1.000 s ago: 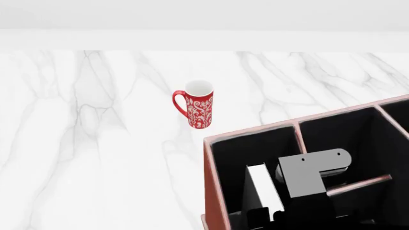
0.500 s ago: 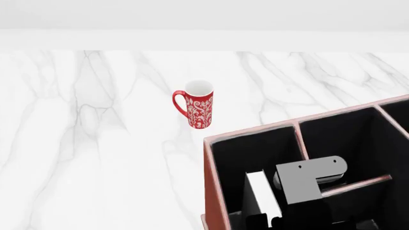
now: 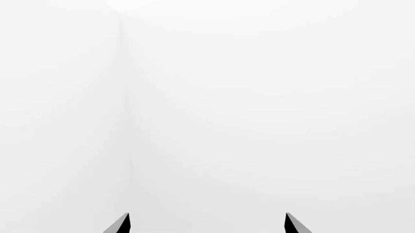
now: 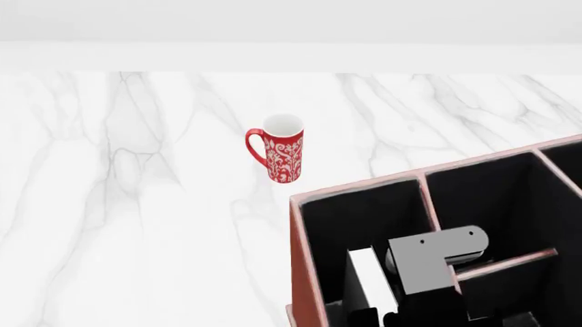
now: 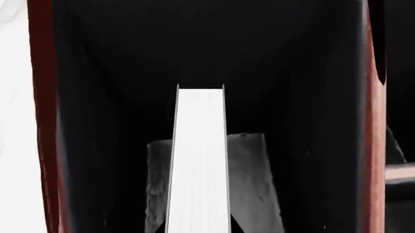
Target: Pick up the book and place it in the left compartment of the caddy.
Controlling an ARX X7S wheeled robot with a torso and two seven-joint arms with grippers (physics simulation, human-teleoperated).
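Note:
The black book (image 4: 371,281) stands on edge with its white page edges up, inside the left compartment (image 4: 359,218) of the reddish-brown caddy (image 4: 356,190). My right gripper (image 4: 377,312) is shut on the book, reaching down into that compartment. In the right wrist view the book's white pages (image 5: 199,160) run between the grey fingers (image 5: 154,189), with the gripper (image 5: 201,141) deep between the caddy's red walls (image 5: 43,121). In the left wrist view my left gripper (image 3: 207,225) is open with nothing between its dark fingertips (image 3: 120,224). It faces only blank white.
A red patterned mug (image 4: 283,148) stands on the white marble table (image 4: 136,204), beyond the caddy's far left corner. A pale divider (image 4: 427,204) and a crossbar (image 4: 505,262) split the caddy's right side into two shorter sections.
My right arm has sunk lower and nearer, carrying the book deeper into the left compartment. The mug and the caddy have not moved.

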